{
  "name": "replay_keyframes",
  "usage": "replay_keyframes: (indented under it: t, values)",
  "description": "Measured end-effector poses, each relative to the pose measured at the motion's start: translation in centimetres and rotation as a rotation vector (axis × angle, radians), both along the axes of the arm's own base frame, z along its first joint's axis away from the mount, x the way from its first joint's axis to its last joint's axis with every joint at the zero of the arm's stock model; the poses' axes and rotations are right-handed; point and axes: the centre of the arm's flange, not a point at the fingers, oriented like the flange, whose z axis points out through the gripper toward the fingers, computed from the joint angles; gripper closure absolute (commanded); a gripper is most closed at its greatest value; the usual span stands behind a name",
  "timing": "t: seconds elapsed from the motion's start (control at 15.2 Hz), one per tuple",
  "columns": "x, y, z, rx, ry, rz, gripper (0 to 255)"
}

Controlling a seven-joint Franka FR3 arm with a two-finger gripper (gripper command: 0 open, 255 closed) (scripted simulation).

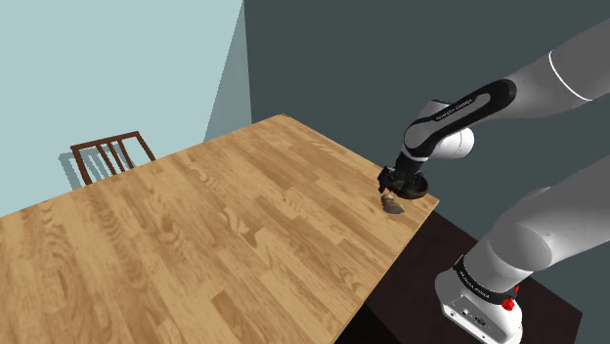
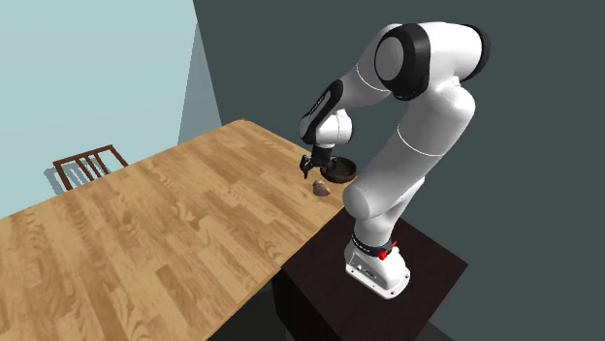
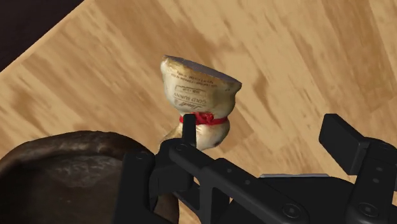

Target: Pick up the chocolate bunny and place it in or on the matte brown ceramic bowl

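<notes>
Beside the brown bowl [image 3: 60, 175], my gripper [image 1: 399, 183] hangs over the bunny [image 3: 199, 95], fingers apart. It is likely light, brittle and slippery-wrapped, so I'd pinch its ribboned neck gently.

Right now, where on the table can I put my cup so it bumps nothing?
The wide bare wood of the table, from the chair edge across the middle, is free. It is crowded at the corner by the stand, where the bowl, the bunny and the hand are close together.

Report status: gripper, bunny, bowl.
Gripper open, above bunny. Bunny on table, not held. Brown bowl right beside it, near table edge.
</notes>
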Motion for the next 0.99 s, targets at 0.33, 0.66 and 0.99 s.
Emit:
replay_keyframes:
  t: [0.33,0.66,0.99]
  values:
    - [1.6,1.8,-3.1,-0.013,0.052,-0.057,0]
    - [1.9,2.3,-4.5,-0.01,0.024,-0.064,0]
    - [2.3,2.0,-4.6,-0.014,0.006,-0.06,0]
